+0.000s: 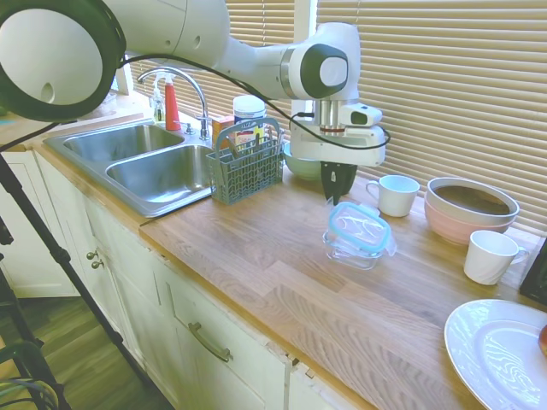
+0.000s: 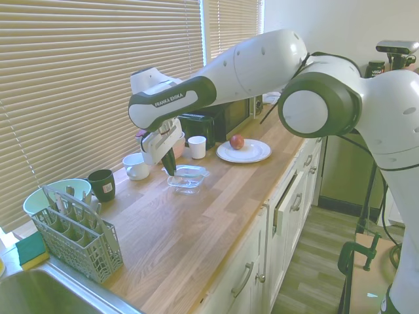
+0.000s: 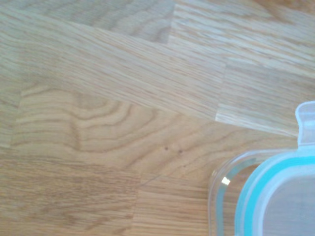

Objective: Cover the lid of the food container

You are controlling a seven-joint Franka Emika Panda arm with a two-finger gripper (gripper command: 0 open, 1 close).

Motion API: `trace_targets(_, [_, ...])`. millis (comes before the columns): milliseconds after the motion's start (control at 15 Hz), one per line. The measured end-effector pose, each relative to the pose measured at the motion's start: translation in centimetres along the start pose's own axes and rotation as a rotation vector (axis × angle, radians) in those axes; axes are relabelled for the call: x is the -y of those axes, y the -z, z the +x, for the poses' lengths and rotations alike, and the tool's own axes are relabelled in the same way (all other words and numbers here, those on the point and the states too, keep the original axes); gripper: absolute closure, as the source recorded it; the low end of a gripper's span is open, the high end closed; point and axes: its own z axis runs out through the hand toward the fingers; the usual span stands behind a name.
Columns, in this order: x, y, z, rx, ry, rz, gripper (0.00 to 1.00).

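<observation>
The food container point(image 1: 349, 253), a small clear square tub, stands mid-counter. The lid point(image 1: 360, 225), clear with a teal rim, is held just above it, tilted and shifted off-centre. In the wrist view the lid's point(image 3: 283, 196) teal corner shows inside the container's point(image 3: 220, 183) exposed rim. My gripper point(image 1: 333, 196) points down at the lid's far-left edge, fingers closed on it and holding it. In the second exterior view the gripper point(image 2: 171, 170) hangs at the edge of the lid point(image 2: 191, 171), which it holds over the container point(image 2: 186, 184).
A white mug point(image 1: 395, 195), stacked pink bowls point(image 1: 470, 209) and a white cup point(image 1: 490, 256) stand right of the container. A large plate point(image 1: 500, 350) lies at the front right. A cutlery basket point(image 1: 246, 162) and the sink point(image 1: 162, 171) are to the left.
</observation>
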Motion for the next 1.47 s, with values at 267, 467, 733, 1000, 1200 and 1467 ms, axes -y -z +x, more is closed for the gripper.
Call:
trace_targets(267, [0.3,-2.0,0.0,-0.011,0.004,0.005,1.0])
trace_targets(467, [0.5,-3.0,0.0,-0.019,0.006,0.01,1.0])
trace_targets(733, [0.5,-3.0,0.0,-0.021,0.002,0.012,0.0])
trace_targets(1000, [0.5,-3.0,-0.1,-0.018,-0.007,0.014,0.0])
trace_targets(1200, [0.8,-3.0,-0.2,-0.011,-0.01,0.016,0.0])
trace_targets(1467, [0.5,-1.7,-0.5,-0.027,-0.014,0.029,0.0])
